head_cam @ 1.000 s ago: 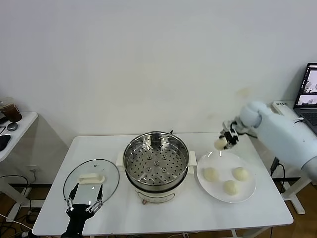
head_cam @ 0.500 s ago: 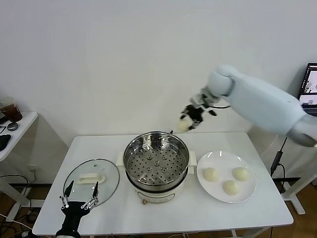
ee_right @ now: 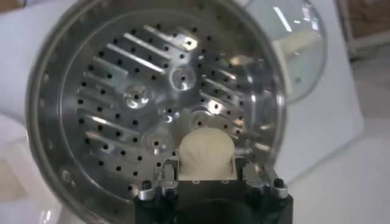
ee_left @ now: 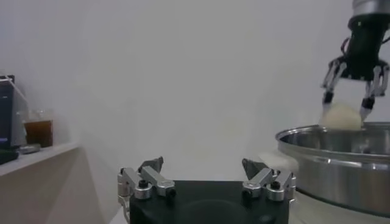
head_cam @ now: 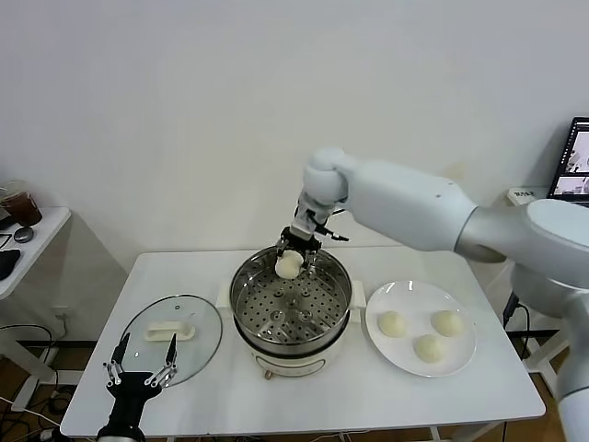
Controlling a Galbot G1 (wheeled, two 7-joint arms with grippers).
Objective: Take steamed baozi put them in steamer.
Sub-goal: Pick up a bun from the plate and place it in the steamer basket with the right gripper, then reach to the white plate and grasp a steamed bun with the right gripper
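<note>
My right gripper [head_cam: 293,254] is shut on a pale cream baozi [head_cam: 289,265] and holds it just above the far rim of the steamer [head_cam: 241,296], a shiny steel pot with a perforated tray on a white base. In the right wrist view the baozi [ee_right: 206,154] sits between the fingers over the perforated tray [ee_right: 140,103]. Three more baozi [head_cam: 392,323] [head_cam: 447,322] [head_cam: 428,348] lie on the white plate [head_cam: 402,295] to the right of the steamer. My left gripper [head_cam: 140,373] is open and empty, raised over the table's front left; it also shows in its own wrist view [ee_left: 206,176].
A round glass lid [head_cam: 196,340] with a white handle lies on the table left of the steamer, just beyond my left gripper. A side table with a drink cup [head_cam: 20,206] stands at far left. A laptop [head_cam: 572,175] is at far right.
My right arm has swung left from above the plate to over the steamer, carrying the baozi. My left gripper has drifted slightly toward the table's front-left edge.
</note>
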